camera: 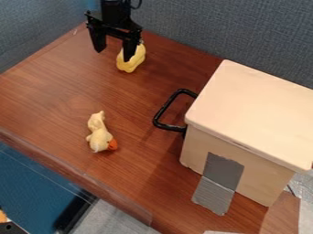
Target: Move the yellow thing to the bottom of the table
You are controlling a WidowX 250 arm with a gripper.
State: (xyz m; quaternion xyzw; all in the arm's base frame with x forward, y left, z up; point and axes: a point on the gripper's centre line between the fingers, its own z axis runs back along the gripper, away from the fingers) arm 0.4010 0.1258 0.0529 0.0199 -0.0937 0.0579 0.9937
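The yellow thing (pixel 139 54), a rounded, lobed object which looks like smooth plastic, lies on the brown wooden desk (pixel 49 91), above and to the left of the beige box with a flat lid (pixel 256 105) in the camera view. The bottom of the desk, as I understand the task, is the area lower in the view, around the level of the box's lower front corner or below it. So the main part of the task, the carrying, is not yet done.

The black two-finger gripper (pixel 113 55) is also above and to the left of the box. Its jaws are released, with a wide gap between them, and nothing is grasped. One finger is partly in front of the yellow thing; whether it touches, I cannot tell.

What is left, in my judgement, is to close on the object, bring it down past the left side of the box, and let it go. The pale yellow soft duck toy with orange beak (pixel 99 133), left of the box, could perhaps be in the way.
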